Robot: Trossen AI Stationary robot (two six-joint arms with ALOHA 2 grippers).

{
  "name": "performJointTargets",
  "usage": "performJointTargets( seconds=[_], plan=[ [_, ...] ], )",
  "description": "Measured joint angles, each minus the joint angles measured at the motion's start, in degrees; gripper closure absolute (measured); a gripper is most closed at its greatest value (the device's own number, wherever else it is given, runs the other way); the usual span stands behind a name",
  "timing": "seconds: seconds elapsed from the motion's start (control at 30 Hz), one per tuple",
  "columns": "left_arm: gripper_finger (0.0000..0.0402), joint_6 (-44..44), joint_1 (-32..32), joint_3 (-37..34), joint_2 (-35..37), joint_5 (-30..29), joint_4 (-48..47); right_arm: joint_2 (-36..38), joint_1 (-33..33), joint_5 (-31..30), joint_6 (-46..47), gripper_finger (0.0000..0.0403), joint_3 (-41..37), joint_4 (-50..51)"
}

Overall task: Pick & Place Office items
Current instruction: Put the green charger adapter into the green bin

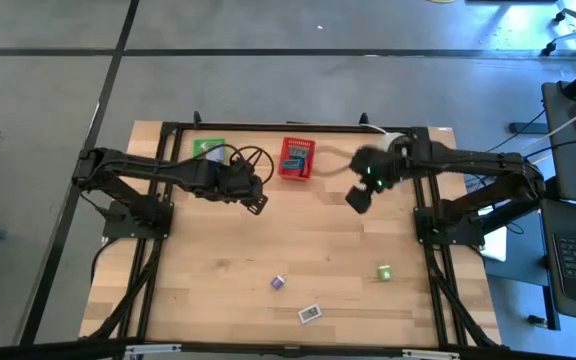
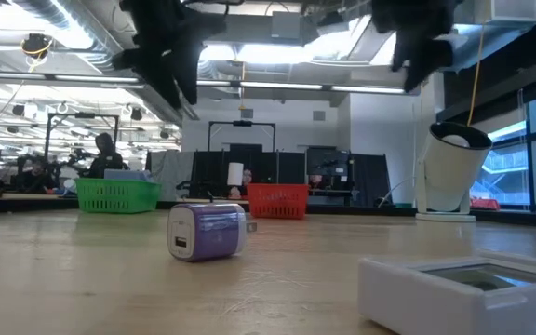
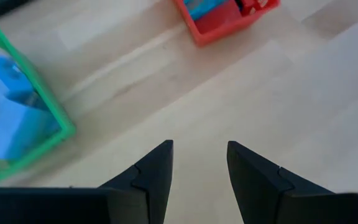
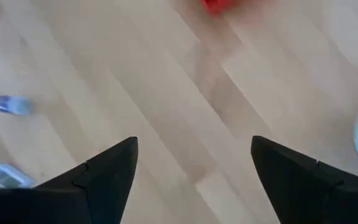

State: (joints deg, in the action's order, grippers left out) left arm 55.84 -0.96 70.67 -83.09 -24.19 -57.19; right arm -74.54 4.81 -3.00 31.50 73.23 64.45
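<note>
- Nearest the front edge of the pale wooden table (image 1: 218,290): flat white rectangular piece with a dark glassy face (image 1: 310,314), lying flat, long axis roughly along the table's width, slightly slanted.
- Just behind it and a little toward the left arm's side: small lavender block (image 1: 279,283), rounded at the corners, resting on its side in the low view.
- Farther toward the right arm's side, well apart from both: small green block (image 1: 383,272).
- All three loose on bare wood, touched by nothing.
- Mid-table, raised above the wood: right gripper (image 1: 356,198), fingers spread wide with nothing between them; in its wrist view, lavender block and white piece off to one side beyond the fingertips, not between them.
- Roughly level with it across the table: left gripper (image 1: 256,202), fingers drawn near together but apart, bare wood in the narrow gap, holding nothing.
- At the back: green mesh basket (image 1: 208,149) and red mesh basket (image 1: 297,158), each already holding pieces, with a white round cup-like thing (image 2: 452,167) near the right rear corner.
- Likely judgement: right gripper nearer the green block, which lies forward of it and toward its own side; lavender block between the two arms, reachable by either.
</note>
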Motion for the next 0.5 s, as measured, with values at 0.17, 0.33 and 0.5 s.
performJointTargets(
  seconds=[0.17,0.33,0.5],
  plan=[
    [0.0254,4.4,-3.5,0.0,0.0,1.2,0.0,-0.2,-8.2,-6.3,12.2,0.0087,-0.4,4.8],
    [0.0254,8.5,-7.2,0.0,0.0,1.2,0.1,-0.2,-15.5,-6.9,22.7,0.0087,-4.4,4.9],
    [0.0254,13.1,-10.4,0.0,0.0,0.7,0.1,-0.3,-22.5,-4.7,39.2,0.0087,-12.5,4.6]
  ],
)
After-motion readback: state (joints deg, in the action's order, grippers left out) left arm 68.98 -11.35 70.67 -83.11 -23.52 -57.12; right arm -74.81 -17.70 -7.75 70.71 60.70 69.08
